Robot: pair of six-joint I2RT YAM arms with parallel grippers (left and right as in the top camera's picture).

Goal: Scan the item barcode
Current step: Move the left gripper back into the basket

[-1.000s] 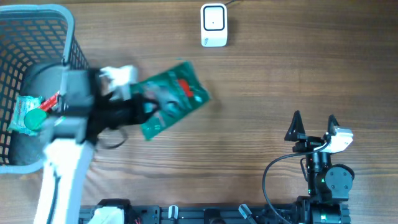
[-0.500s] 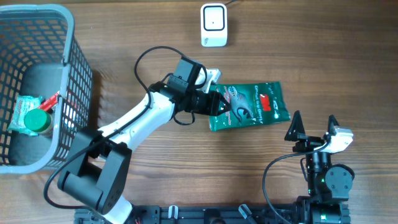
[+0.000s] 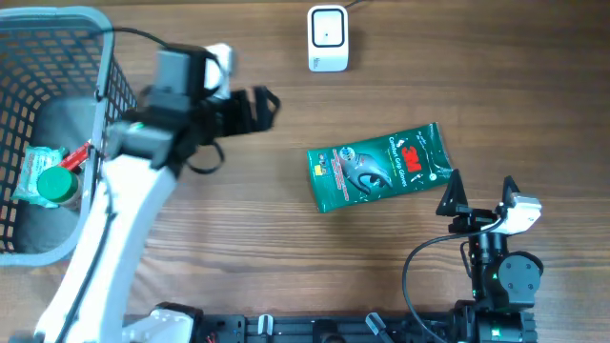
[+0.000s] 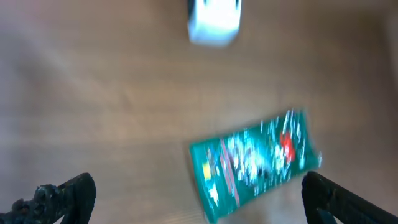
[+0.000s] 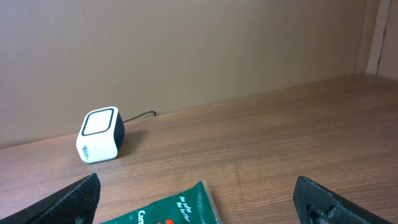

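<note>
- Your left hand (image 3: 265,107) hangs over the wooden surface (image 3: 496,76) with its fingers spread wide and nothing between them.
- The flat green plastic packet with white and red print (image 3: 378,167) lies on the surface, well clear of that hand, printed face up and slightly tilted.
- From the left wrist the packet (image 4: 255,163) is a blur below and between the two dark fingertips (image 4: 65,193).
- Your right hand (image 3: 481,181) is held well above the table at the near edge, fingers parted and empty, with the packet's right end just beside one fingertip.
- The right wrist view catches only the packet's top edge (image 5: 171,211).
- The small white box scanner with a cable (image 3: 327,38) stands at the far edge, well apart from the packet.
- The grey mesh basket (image 3: 57,14) sits at the left, with a green-capped item (image 3: 48,178) inside.
</note>
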